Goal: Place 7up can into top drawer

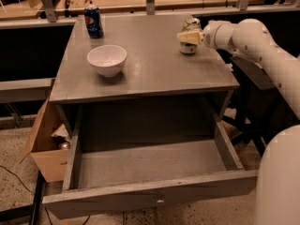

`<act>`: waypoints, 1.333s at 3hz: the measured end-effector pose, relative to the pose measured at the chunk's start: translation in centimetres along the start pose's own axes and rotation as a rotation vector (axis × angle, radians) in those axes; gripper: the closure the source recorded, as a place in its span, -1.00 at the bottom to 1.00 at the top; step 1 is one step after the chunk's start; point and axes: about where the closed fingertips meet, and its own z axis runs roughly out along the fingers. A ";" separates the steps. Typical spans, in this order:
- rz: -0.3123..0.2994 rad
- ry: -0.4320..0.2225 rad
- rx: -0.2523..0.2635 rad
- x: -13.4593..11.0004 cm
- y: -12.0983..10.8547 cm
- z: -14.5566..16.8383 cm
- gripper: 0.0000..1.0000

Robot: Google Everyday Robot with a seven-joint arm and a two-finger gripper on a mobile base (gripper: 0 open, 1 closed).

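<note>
Claw (189,37) over cabinet top (159,69), right rear, at can (191,23); clamped or not: cannot tell. Can upright, against claw. Bowl (107,59) far left. Drawer (150,198) open, below, nearer camera.

At two o'clock on the desk (150,64), the gripper (190,36) covers the middle of the 7up can (188,49); the arm (262,43) is cropped.

Cream claw (189,37) at pale green 7up can (188,48), grey top drawer (150,198), blue Pepsi can (93,21), white bowl (107,60)
</note>
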 end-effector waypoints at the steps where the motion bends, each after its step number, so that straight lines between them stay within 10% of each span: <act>1: 0.024 -0.013 -0.019 -0.7 0.2 1.1 -0.04; 3: 0.078 -0.073 -0.202 -5.2 4.0 -6.2 0.89; 4: 0.170 -0.065 -0.375 -4.8 8.6 -12.0 1.00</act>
